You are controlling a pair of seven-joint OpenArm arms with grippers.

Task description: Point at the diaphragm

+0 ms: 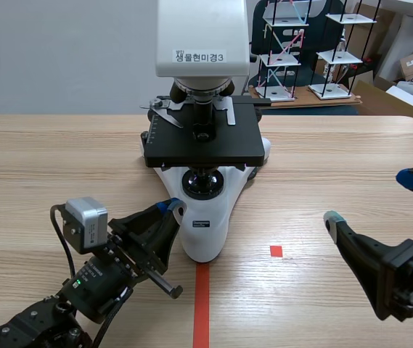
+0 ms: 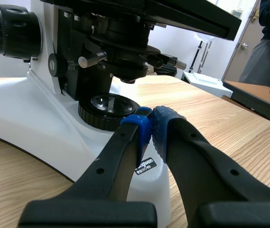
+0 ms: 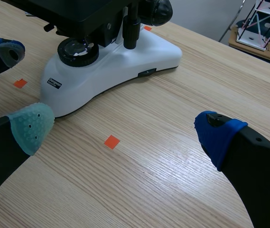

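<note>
Under the black stage (image 2: 196, 14) of the microscope (image 1: 205, 233), which stands midway between the bench's (image 1: 46, 167) left and right edges, sits the dark diaphragm (image 2: 125, 66), a silver lever (image 2: 93, 59) jutting beside it; below it the lamp lens (image 2: 107, 105) lies in the white base (image 2: 25, 123); the left gripper (image 2: 150, 127), its 2 pads closed on nothing, ends just beside the lens ring; the right gripper (image 3: 124, 130) hangs wide open near the right edge, well apart.

Wide-spread right pincer (image 3: 123, 130) well away from the microscope (image 3: 125, 61), its white foot.
</note>
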